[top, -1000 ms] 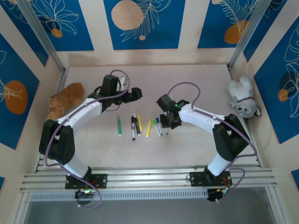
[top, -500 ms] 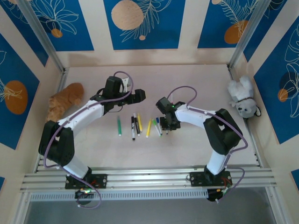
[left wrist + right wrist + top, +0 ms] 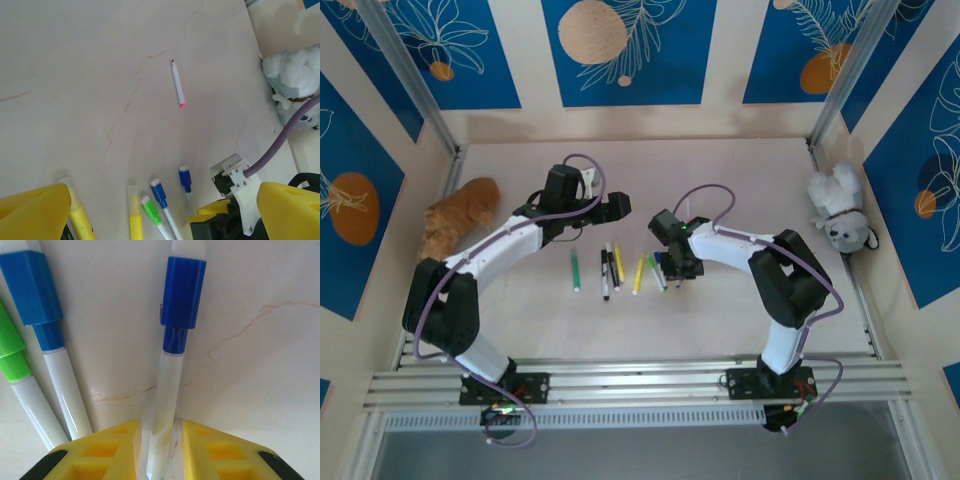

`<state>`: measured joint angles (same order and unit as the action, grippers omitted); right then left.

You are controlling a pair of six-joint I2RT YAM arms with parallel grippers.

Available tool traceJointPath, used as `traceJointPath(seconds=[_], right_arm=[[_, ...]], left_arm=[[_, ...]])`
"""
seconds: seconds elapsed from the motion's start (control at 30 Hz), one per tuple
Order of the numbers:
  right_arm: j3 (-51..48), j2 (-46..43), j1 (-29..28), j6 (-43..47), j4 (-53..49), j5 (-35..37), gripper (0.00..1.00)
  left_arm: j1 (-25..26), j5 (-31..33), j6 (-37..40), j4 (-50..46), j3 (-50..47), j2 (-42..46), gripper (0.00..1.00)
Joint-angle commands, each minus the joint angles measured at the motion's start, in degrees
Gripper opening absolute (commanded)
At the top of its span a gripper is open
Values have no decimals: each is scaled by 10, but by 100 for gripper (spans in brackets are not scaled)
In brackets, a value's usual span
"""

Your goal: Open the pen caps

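**Pen-cap opening, early stage: the first grasp is not yet secured.**
The right gripper (image 3: pixel 160 437) straddles the white barrel of a blue-capped pen (image 3: pixel 165 385) lying on the table (image 3: pixel 260 365); whether its fingers already pinch it cannot be told. The left gripper (image 3: pixel 613 205) hangs with jaws wide apart, holding nothing. The caps seen close up are on: two blue caps (image 3: pixel 182 290) and one green cap (image 3: pixel 10 347). The row of pens (image 3: pixel 620 268) numbers about eight. One pink-ended pen (image 3: pixel 177 83) lies well apart, its tip apparently bare. Nearly all the work seems left.
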<state>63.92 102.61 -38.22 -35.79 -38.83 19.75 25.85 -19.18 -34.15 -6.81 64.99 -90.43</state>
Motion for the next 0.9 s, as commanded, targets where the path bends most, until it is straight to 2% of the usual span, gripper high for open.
traceJointPath(seconds=[0.0, 0.63, 0.87], right_arm=[[0, 11, -4, -17, -13, 10, 28], [-9, 51, 1, -26, 1, 6, 23], [-20, 54, 1, -27, 4, 9, 16]], left_arm=[[0, 10, 5, 3, 3, 2, 95], [-1, 21, -5, 13, -10, -3, 94], [-1, 21, -6, 17, -11, -5, 94]])
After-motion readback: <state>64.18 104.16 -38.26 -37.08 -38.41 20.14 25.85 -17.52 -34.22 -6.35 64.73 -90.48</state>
